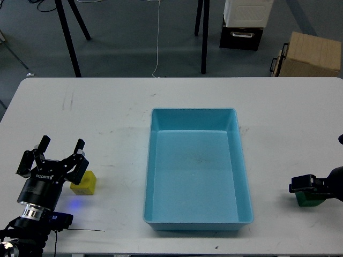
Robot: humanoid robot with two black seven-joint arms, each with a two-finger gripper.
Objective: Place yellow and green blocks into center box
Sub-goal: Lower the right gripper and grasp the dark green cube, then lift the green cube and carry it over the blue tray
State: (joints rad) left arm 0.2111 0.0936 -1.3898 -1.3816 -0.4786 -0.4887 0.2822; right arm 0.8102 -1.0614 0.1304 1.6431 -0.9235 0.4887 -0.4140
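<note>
The yellow block (86, 183) lies on the white table at the front left, its left side hidden behind my left gripper (53, 153). That gripper is open, its fingers spread just left of and above the block. The green block (311, 199) lies at the front right, mostly covered by my right gripper (303, 184), which comes in low from the right edge. It is dark and I cannot tell its fingers apart. The light blue box (193, 112) stands empty in the table's center.
The table's (107, 107) front edge runs close below both blocks. Beyond the far edge, on the floor, are black stand legs (68, 37), a wooden cabinet (311, 53) and a black and white case (244, 24).
</note>
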